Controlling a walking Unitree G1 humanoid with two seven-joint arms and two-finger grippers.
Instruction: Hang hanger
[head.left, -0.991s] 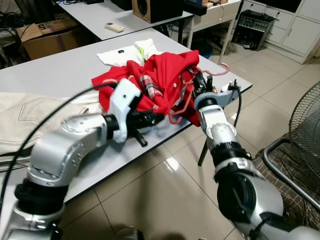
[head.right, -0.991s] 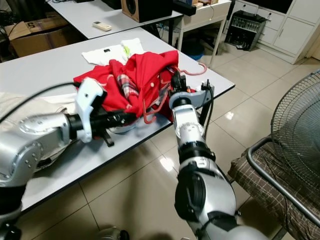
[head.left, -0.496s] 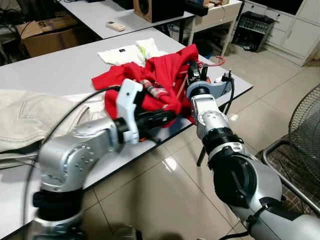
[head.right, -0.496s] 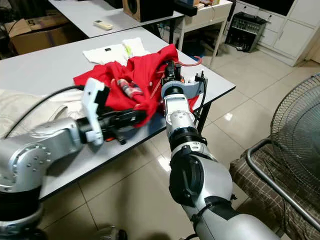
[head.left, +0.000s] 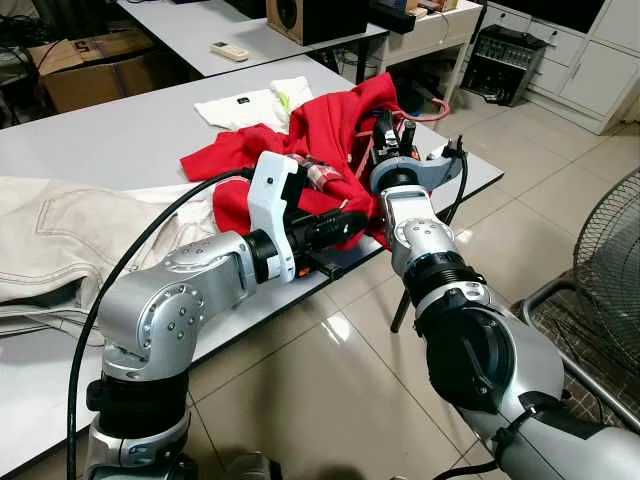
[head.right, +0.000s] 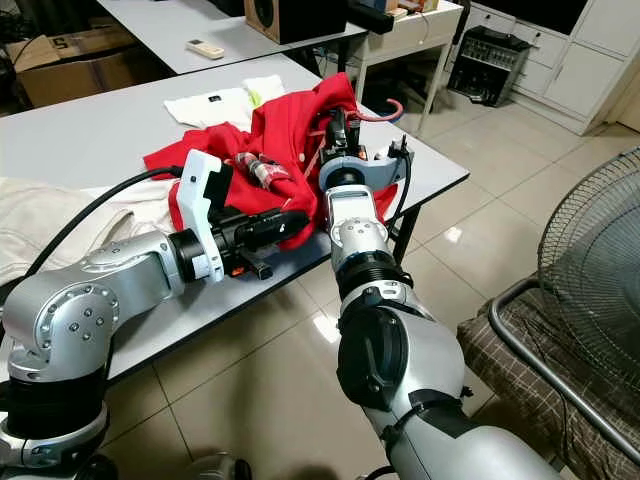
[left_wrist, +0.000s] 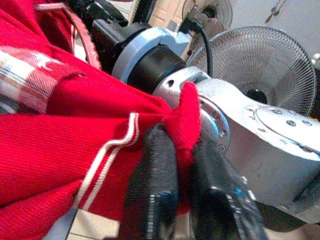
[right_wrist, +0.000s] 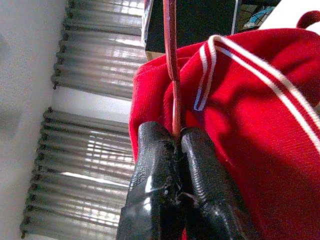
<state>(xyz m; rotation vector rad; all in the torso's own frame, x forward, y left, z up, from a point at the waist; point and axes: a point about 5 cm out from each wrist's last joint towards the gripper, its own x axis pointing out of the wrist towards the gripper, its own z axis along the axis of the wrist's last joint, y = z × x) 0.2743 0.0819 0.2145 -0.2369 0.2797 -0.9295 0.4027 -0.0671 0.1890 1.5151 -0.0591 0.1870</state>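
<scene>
Hanger: a thin pinkish-red wire hanger (right_wrist: 172, 65) tangled in a crumpled red knitted jacket with white stripe trim and a plaid lining (head.left: 335, 125); its curved hook (head.left: 432, 108) pokes out beyond the top of the cloth, above the table's far corner.
Jacket: heaped near the edge of the grey rectangular table (head.left: 120, 135), partly lifted by both arms.
Right gripper (right_wrist: 178, 137): raised over the table edge by the jacket's high point; fingers pressed together on the hanger's thin rod, with red cloth lying against one finger.
Left gripper (left_wrist: 182, 165): reaches in from the left at table-edge height; its two black fingers are pinched together on a fold of the jacket's hem, close against the right arm's silver wrist.
Head views: both silver arms meet at the jacket; a folded white cloth (head.left: 245, 103) lies behind it, a cream-coloured garment (head.left: 60, 235) on the table's left part, a white remote control (head.left: 229, 52) on a second table behind, and a cardboard box (head.left: 90, 70) on the floor.
Right wrist view: shows the rod running straight up from between the fingertips and the white double stripe on the cloth, details too small to tell in the head views.
Left wrist view: shows the white hem stripe, the plaid patch and a standing fan (left_wrist: 260, 67) behind the right arm.
</scene>
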